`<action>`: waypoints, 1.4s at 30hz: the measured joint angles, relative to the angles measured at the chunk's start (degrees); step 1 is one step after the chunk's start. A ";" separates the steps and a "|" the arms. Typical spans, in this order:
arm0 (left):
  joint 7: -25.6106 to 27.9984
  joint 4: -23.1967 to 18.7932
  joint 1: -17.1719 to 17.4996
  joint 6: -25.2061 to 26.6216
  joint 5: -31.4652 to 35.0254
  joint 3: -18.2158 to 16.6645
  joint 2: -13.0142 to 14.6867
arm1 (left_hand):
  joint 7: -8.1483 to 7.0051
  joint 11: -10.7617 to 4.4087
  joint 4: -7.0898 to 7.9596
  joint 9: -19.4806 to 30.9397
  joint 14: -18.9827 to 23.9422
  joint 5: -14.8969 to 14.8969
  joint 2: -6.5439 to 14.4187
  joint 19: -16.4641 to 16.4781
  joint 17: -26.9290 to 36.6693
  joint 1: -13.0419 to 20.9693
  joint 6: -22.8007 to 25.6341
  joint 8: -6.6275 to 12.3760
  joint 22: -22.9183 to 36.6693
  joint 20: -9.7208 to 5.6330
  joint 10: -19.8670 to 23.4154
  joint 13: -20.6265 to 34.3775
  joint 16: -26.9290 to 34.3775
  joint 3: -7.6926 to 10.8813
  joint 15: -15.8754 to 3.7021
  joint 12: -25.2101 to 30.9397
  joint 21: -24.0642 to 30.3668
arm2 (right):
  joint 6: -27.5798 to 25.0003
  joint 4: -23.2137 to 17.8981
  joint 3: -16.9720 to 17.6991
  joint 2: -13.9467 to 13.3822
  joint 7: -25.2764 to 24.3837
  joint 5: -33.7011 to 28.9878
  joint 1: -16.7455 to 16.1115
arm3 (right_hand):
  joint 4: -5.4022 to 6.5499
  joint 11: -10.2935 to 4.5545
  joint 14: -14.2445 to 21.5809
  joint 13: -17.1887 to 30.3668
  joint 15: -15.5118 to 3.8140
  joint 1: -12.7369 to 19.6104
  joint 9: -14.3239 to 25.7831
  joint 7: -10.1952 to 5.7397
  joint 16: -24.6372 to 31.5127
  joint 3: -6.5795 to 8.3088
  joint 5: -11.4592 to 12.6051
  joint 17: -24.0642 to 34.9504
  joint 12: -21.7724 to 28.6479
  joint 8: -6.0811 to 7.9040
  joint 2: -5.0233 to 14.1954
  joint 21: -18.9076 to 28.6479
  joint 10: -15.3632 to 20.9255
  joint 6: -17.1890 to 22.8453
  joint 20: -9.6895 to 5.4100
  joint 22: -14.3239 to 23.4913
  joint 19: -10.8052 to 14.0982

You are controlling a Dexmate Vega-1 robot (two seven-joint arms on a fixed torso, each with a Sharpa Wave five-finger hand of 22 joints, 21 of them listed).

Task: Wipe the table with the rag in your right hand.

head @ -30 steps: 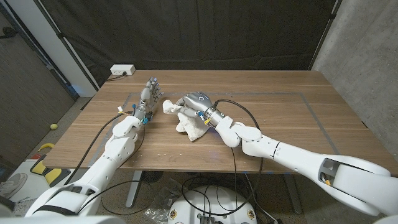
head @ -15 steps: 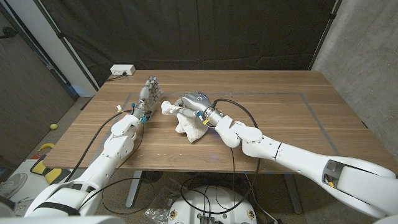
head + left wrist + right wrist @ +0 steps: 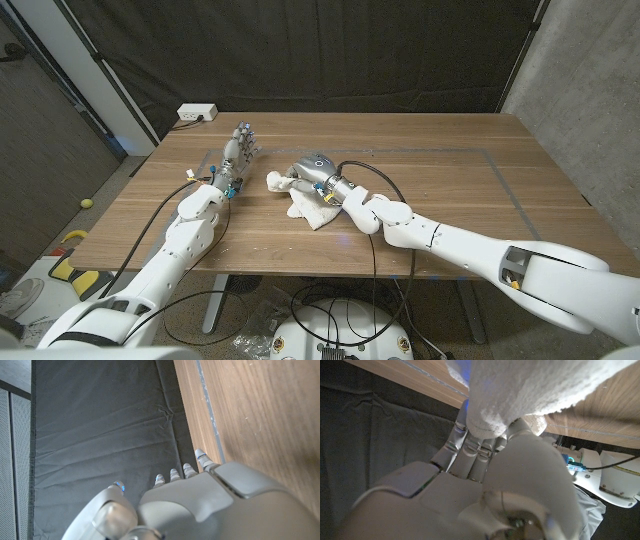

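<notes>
The right hand (image 3: 312,170) holds the rag (image 3: 305,203) just above the table with its fingers curled over the cloth, gripping it; in the right wrist view the white terry bunches over the fingers (image 3: 470,447). That hold looks meant to press the rag to the table (image 3: 450,190) so a sweep drags it along. The rag is left of the table's middle, well in from the edges, crumpled and cream-white, part trailing toward the near edge. The left hand (image 3: 238,150) is held in the air nearer the far left corner, fingers straight and apart, holding nothing, apparently parked out of the wiping path.
</notes>
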 measured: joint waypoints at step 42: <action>2.69 -5.83 5.51 0.10 -1.45 -1.63 1.90 | 0.00 0.00 0.00 0.00 0.00 0.00 -0.13 0.00 0.00 0.19 0.00 0.00 0.00 0.00 0.00 0.00 0.00 -0.48 0.00 0.00 -0.44 | 1.25 47.44 -9.77 26.96 -0.91 5.43 17.62 | -0.09 0.00 0.00 0.71 0.00 0.45 -0.22 0.00 -0.48 -0.56 0.02 0.26 -0.50 -0.29 0.45 0.91 0.00 0.00 -0.11 -1.84 -0.10</action>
